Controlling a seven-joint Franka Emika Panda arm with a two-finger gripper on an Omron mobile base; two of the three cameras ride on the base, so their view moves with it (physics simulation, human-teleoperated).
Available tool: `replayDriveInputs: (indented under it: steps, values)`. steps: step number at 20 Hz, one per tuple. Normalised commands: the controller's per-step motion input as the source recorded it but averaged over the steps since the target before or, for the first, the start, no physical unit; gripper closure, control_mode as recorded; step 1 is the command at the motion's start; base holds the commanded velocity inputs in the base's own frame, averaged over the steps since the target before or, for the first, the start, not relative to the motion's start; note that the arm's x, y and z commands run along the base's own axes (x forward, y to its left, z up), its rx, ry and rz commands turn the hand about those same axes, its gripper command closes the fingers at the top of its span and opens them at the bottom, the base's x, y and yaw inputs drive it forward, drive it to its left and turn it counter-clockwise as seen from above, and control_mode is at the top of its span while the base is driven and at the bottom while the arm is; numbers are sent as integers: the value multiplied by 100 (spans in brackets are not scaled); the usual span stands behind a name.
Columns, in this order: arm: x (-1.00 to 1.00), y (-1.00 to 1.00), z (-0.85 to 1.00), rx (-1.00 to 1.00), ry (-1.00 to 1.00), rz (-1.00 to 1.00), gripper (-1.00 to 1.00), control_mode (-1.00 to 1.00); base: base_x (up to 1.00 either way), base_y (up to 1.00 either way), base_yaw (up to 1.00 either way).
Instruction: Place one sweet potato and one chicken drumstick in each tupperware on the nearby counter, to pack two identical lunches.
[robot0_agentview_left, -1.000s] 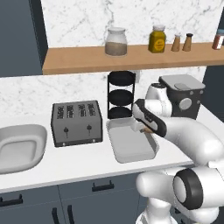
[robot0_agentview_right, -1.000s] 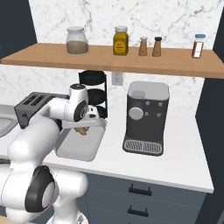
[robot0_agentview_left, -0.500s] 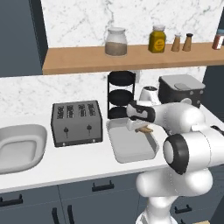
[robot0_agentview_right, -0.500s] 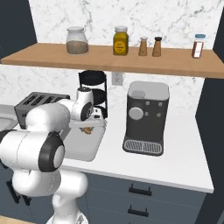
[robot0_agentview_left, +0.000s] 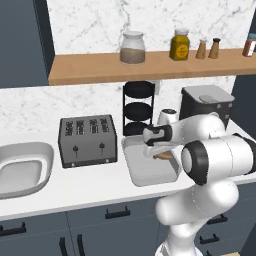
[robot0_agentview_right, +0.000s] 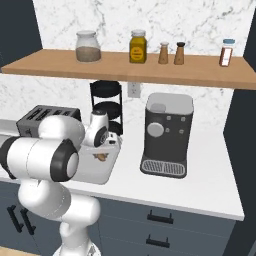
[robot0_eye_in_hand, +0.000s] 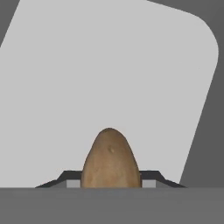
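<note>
The jaws grip a sweet potato (robot0_eye_in_hand: 110, 158) above the tupperware (robot0_agentview_left: 150, 172), which sits on the table (robot0_agentview_left: 100, 187) right of the toaster (robot0_agentview_left: 88, 140).

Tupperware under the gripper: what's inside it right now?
In the hand view the tupperware floor shows bare pale grey. The sweet potato is held above it in the shut jaws and covers the patch straight below; the robot's arm hides part of the floor in the base views.
</note>
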Motion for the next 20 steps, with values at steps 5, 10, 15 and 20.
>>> replayDriveInputs:
  steps: [5, 10, 15, 20]
  values:
    - [0, 2, -21, 0, 0, 0, 100, -100, 0, 0, 0]
    - [8, 1, -15, 0, 0, 0, 100, -100, 0, 0, 0]
    - [7, 0, 0, 0, 0, 0, -100, -100, 0, 0, 0]
    - [5, 8, 9, -1, 0, 0, -100, -100, 0, 0, 0]
